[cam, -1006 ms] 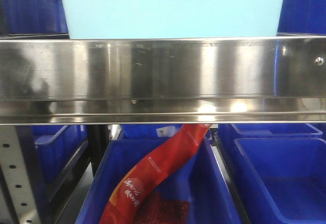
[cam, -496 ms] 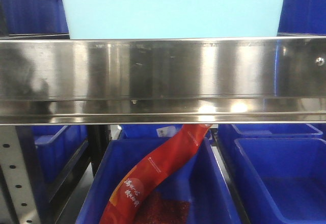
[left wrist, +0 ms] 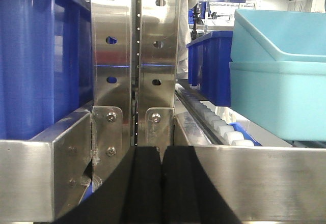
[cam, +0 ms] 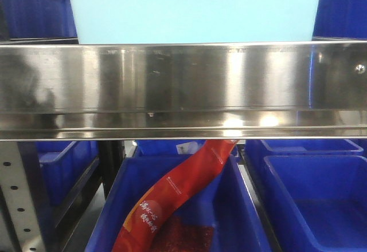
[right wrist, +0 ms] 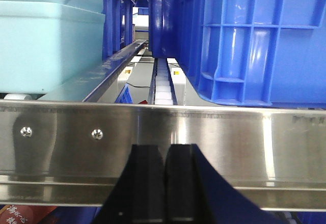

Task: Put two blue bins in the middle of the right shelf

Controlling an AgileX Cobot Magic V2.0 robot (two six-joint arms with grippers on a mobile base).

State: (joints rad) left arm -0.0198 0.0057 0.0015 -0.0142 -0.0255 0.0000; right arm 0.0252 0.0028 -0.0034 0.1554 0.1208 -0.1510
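A pale blue bin stands on the right shelf, just behind its broad steel front rail. In the left wrist view a second pale bin sits nested inside the lower one, both on the roller track. The right wrist view has the same pale stack at its left. My left gripper is shut and empty in front of the rail, left of the stack. On the other side, my right gripper is shut and empty before the rail.
Perforated steel uprights rise ahead of the left gripper, with a dark blue bin beside them. Dark blue bins stand right of the pale stack. On the level below are more dark blue bins, one holding a red bag.
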